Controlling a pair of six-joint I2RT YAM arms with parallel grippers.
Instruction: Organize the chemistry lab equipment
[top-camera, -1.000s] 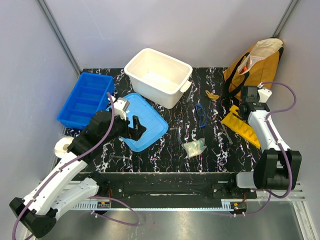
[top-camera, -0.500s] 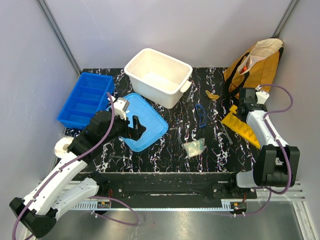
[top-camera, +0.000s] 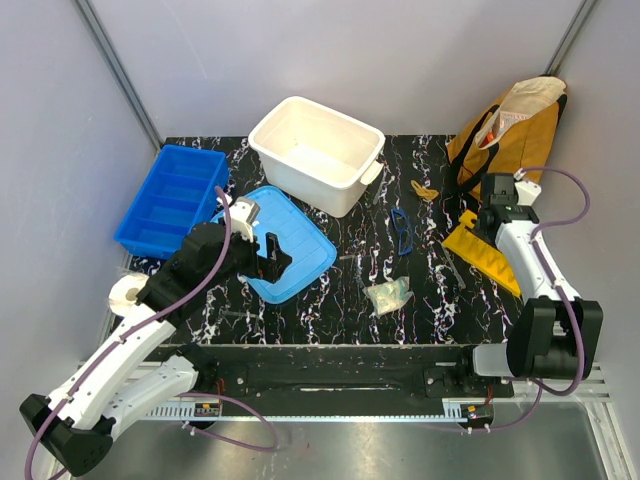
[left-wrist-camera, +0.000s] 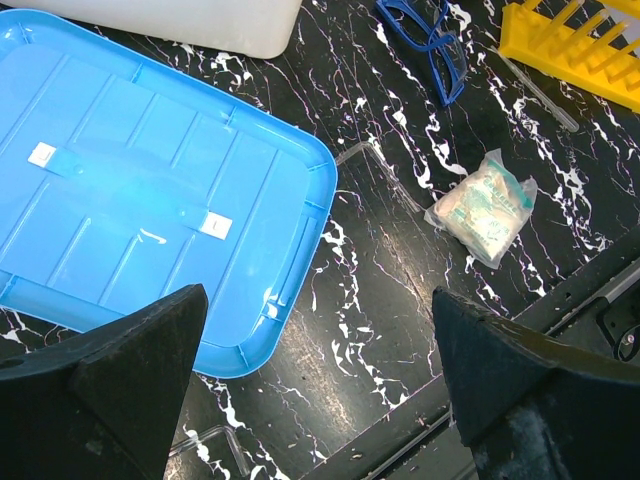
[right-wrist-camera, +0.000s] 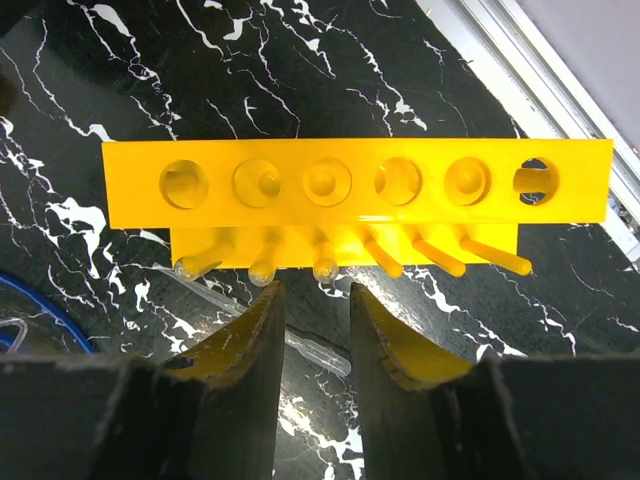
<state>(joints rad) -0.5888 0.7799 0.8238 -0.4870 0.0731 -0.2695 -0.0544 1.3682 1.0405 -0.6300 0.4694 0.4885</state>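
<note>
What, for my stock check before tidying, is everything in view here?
table: one, black with white veining, under everything
tub: one, white, back centre
lid: one, blue, lying flat in front of the tub
divided tray: one, blue, left side
safety glasses: one pair, blue-rimmed, centre right
wad: one, pale greenish-white, bagged, front centre
rack: one, yellow, right side
tubes: at least three, clear, scattered near lid and rack
small piece: one, yellow, behind the glasses
bag: one, mustard, back right corner
tape roll: one, white, front left edge
left gripper: open, over the lid
right gripper: part open, empty, by the rack
</note>
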